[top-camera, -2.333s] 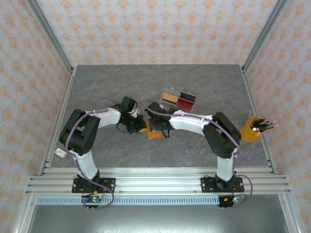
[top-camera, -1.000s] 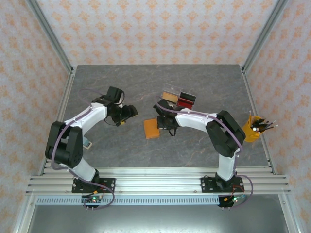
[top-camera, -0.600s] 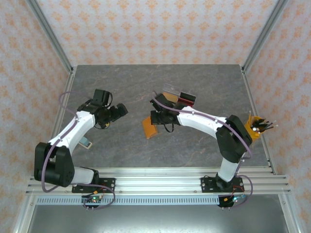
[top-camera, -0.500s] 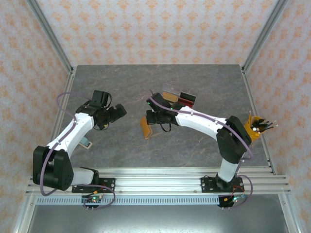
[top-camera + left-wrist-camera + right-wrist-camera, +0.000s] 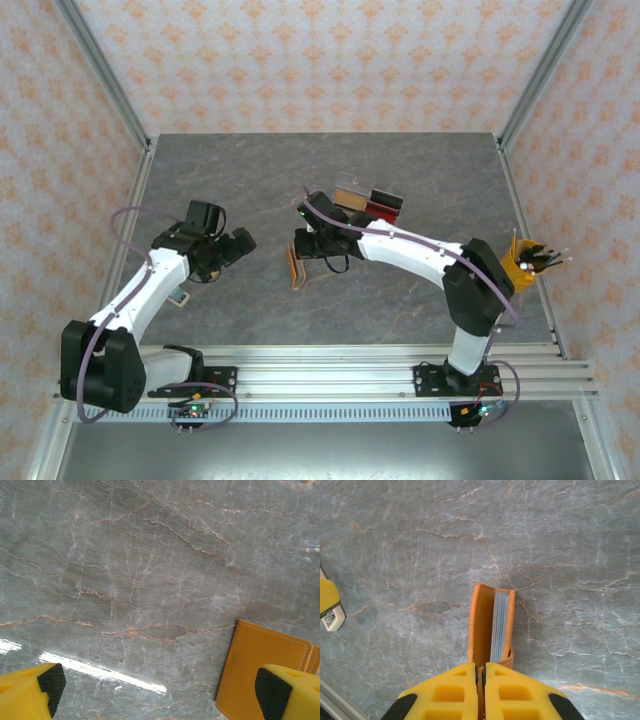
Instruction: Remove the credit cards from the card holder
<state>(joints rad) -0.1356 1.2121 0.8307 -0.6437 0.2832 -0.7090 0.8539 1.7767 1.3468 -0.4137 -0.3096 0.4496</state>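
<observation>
Orange card holder (image 5: pixel 480 625) in right end effector (image 5: pixel 480 671), credit cards (image 5: pixel 500 625) edge-on

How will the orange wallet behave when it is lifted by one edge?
The wallet probably flexes: its cover gapes while the right pincer pinches one edge. Thin, so likely light. The cards might slide out through the open side.

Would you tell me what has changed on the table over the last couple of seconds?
The left fingers drew back leftward from the card holder and now stand open. The right fingers, shut on the holder, tipped it from flat up onto its edge and shifted it slightly left; the credit cards show inside. The clear case of blocks and the yellow pen cup stayed put.
</observation>
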